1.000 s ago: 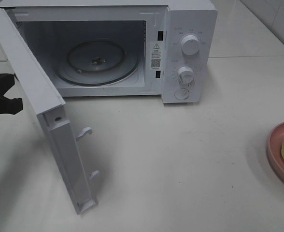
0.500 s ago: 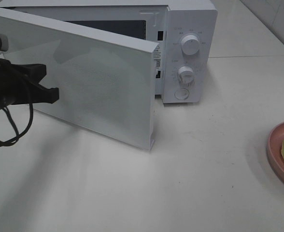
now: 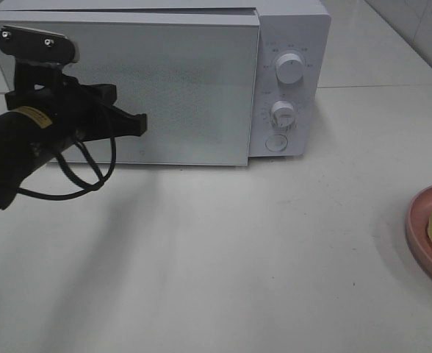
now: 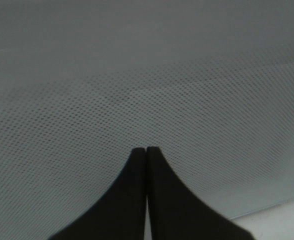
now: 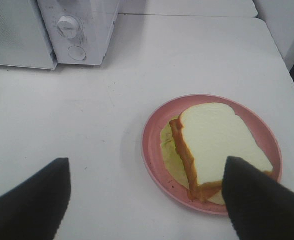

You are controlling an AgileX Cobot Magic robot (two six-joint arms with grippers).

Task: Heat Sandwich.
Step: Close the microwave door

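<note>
- Left gripper (image 3: pixel 131 125): jaws pressed together, nothing between them, tips against the mesh front of the microwave door (image 3: pixel 179 88). Door sits flush with the microwave (image 3: pixel 289 44).
- Right gripper (image 5: pixel 147 200): jaws spread wide, empty, hovering above the table (image 3: pixel 260 250) with the plate just ahead.
- Sandwich (image 5: pixel 219 145) lies on the pink plate (image 5: pixel 154 150), out on the table at about 4 o'clock from the microwave, well apart from it. In the high view only a sliver shows at the right edge.
- Sandwich is not inside; with the door shut, heating can't start. My read: the door needs reopening before loading.
- Handling, as I judge it: soft bread, light, easily crushed; layers likely to slide on the orange-red filling and the yellowish-green sheet beneath.
- Where to grip: I'd take the plate rim rather than the bread and carry it level. The rim looks smooth, maybe slippery; I'd bite at the near edge and move slowly.
</note>
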